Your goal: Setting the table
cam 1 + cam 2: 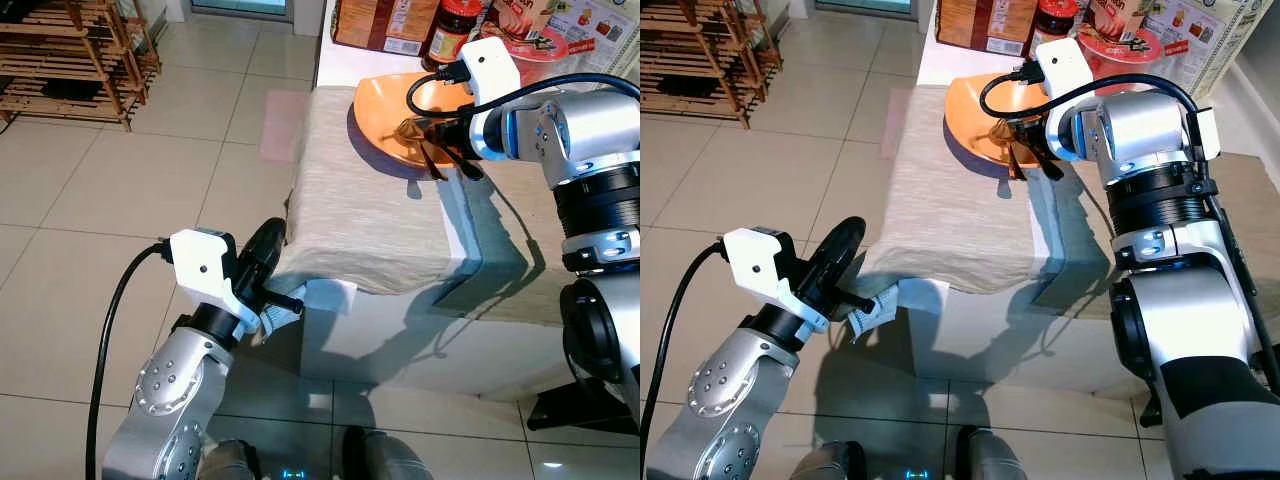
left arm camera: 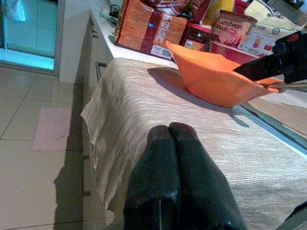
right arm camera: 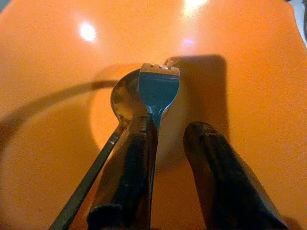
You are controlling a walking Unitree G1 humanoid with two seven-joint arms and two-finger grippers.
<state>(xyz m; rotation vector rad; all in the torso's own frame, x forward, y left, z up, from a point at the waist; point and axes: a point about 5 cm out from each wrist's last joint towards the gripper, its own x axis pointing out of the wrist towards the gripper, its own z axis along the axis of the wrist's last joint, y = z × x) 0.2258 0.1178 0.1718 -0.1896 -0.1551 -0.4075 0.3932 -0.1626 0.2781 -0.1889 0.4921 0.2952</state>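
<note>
An orange bowl point(image 1: 400, 115) sits on a beige cloth point(image 1: 350, 200) draped over a white counter point(image 1: 400, 335), near the counter's far end. The bowl is glossy and shallow, with a wavy, uneven rim; ceiling light glints off its inner surface. Inside it lie a spoon point(image 3: 122, 103) and a fork point(image 3: 158, 88), both metal, the fork's head resting over the spoon's bowl, their handles running back toward the right gripper point(image 3: 168, 143).

The right gripper reaches into the bowl from the robot's right. Its two fingers are spread, with a gap of orange between them. The fork's handle runs along the inner edge of one finger point(image 3: 129, 177) and is hidden beneath it further back, so whether that finger presses the handle cannot be told. The spoon's handle passes outside that finger, its end cut off by the picture's edge.

The left gripper point(image 2: 175, 139) hangs low beside the cloth's overhanging front edge, its fingers pressed together with nothing between them. A small pale scrap point(image 1: 872, 315) sits just by its base; what it is cannot be made out.

Behind the bowl stand packages point(image 2: 144, 26), a jar point(image 1: 455, 30) and a tin labelled luncheon meat point(image 2: 232, 33), partly cut off at the top. A wooden rack point(image 1: 70, 55) stands on the tiled floor point(image 1: 120, 220), well apart.
</note>
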